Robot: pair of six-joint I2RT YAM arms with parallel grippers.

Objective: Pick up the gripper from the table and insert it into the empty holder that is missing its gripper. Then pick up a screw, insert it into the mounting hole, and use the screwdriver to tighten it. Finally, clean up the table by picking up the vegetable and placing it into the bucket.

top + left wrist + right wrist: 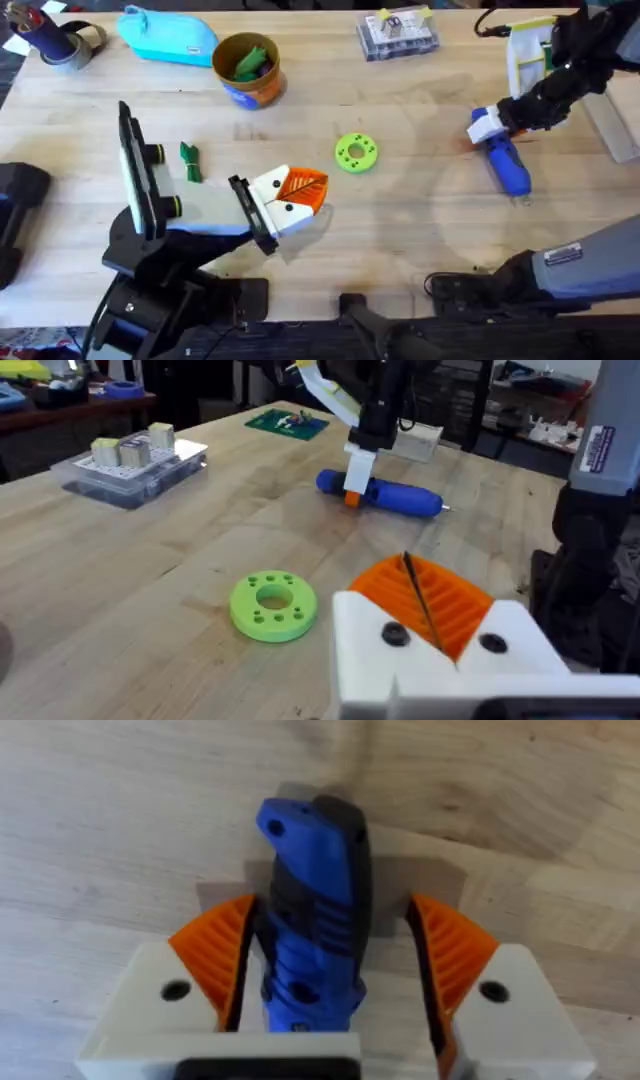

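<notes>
- The screwdriver [507, 163] lies flat on the counter [400, 230] at the right, its metal tip pointing toward the near edge.
- The right pincer [487, 126] is down over the screwdriver's far end; in the right wrist view its orange pads [215, 955] stand on either side of the blue body [312, 935], one pad touching or nearly so, the other with a gap, so the pincer is open and not clamped.
- The left pincer [290, 195] is raised over the counter's middle-left, white with orange ribbed fingers [440, 600]; in the left wrist view the fingers lie close together, a thin dark line between them, with nothing seen held.
- A lime green disc [356, 152] with holes lies just right of the left pincer, between it and the screwdriver.
- The vegetable [190, 160], thin and dark green, lies on the counter left of the left pincer, just beside the left arm's upright black plate.
- The bucket [247, 68] stands at the far side, left of centre, with green pieces inside.
- A light blue pouch [168, 35] lies just left of the bucket.
- A clear parts box [398, 33] sits at the far side, right of centre.
</notes>
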